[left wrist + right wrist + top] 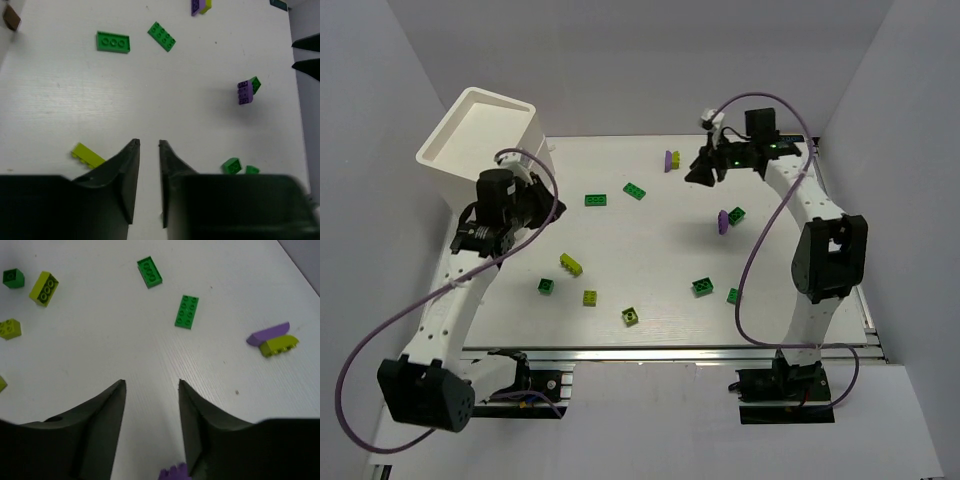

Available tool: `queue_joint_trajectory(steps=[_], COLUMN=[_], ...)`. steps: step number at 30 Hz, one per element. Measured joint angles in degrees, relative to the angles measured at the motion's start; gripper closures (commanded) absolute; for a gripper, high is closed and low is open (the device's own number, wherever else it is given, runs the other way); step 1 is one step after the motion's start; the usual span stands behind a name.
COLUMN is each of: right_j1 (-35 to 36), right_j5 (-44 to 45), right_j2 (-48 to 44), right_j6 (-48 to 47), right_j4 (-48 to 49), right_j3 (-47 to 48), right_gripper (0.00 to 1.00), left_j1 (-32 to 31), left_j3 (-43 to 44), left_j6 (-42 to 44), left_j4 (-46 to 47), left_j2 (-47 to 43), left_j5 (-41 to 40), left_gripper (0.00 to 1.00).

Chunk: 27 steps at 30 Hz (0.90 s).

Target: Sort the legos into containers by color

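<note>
Bricks [595, 200] lie scattered over the desk [650, 250], none seen in the bin [485, 125], so sorting looks undone; left claw [149, 144] narrow, right claw [151, 382] wide, both empty.

Purple brick [174, 473] cut by bottom edge; yellow-green brick [87, 155] partly hidden behind left claw [148, 144] finger.

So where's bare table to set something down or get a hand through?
Biggest bare patch is mid-table, bordered by the two flat green bricks on the far side, the purple-and-green pair right, the long yellow-green brick left. Another strip runs along the far edge between the white bin and the purple-and-yellow-green pair. Crowded: the near row of bricks.
</note>
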Motion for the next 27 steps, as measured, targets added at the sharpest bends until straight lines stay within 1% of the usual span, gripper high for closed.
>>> queue_joint_trajectory(steps=[1, 2, 3, 4, 6, 9, 15, 18, 22, 24, 25, 26, 27], right_j1=[1.7, 3.4, 5.3, 7.2, 10.9, 15.7, 22.5, 25.1, 27.6, 28.6, 29.0, 29.5, 29.8], right_j5=[0.8, 1.7, 3.1, 4.4, 6.6, 7.8, 8.9, 11.1, 14.2, 15.6, 16.0, 16.3, 16.5], right_j2=[0.0, 0.0, 0.0, 0.3, 1.5, 6.0, 16.7, 25.3, 34.8, 37.7, 38.6, 39.0, 39.1], right_j6=[0.5, 1.7, 3.2, 4.4, 6.8, 12.1, 25.8, 31.8, 37.5, 38.5, 38.8, 38.9, 38.9], right_j4=[2.7, 5.2, 7.9, 9.9, 14.4, 20.8, 40.8, 49.2, 60.3, 63.1, 64.0, 64.9, 65.4], right_j3=[-0.9, -1.8, -2.8, -3.0, -2.5, 2.4, 7.1, 14.3, 21.8, 24.5, 25.3, 25.6, 25.6], right_gripper=[0.49, 0.40, 0.18, 0.11, 0.11, 0.11, 0.11, 0.12, 0.11, 0.11, 0.12, 0.16, 0.18], left_j1=[-0.2, -0.4, -0.7, -1.0, -1.5, -2.0, -2.0, -2.0, -1.4, -1.2, -1.2, -1.2, -1.2], left_j3=[0.4, 0.9, 1.7, 2.6, 5.3, 9.9, 15.7, 19.2, 23.8, 24.0, 23.9, 23.3, 22.5], left_j6=[0.0, 0.0, -0.4, -0.7, -1.0, -1.7, -4.6, -7.4, -10.0, -10.9, -11.3, -11.6, -11.8], left_j4=[0.0, -0.3, -0.5, -0.9, -2.6, -4.9, -11.8, -16.9, -21.1, -22.0, -22.4, -22.4, -22.2], left_j2=[1.9, 3.5, 5.0, 6.1, 6.8, 5.7, -2.5, -6.0, -7.5, -8.0, -8.0, -8.0, -7.9], left_j5=[-0.2, -0.5, -1.0, -1.7, -3.9, -9.6, -23.8, -30.7, -36.8, -38.4, -38.8, -38.9, -38.8], left_gripper=[0.52, 0.42, 0.32, 0.29, 0.23, 0.20, 0.21, 0.20, 0.22, 0.28, 0.33, 0.40, 0.57])
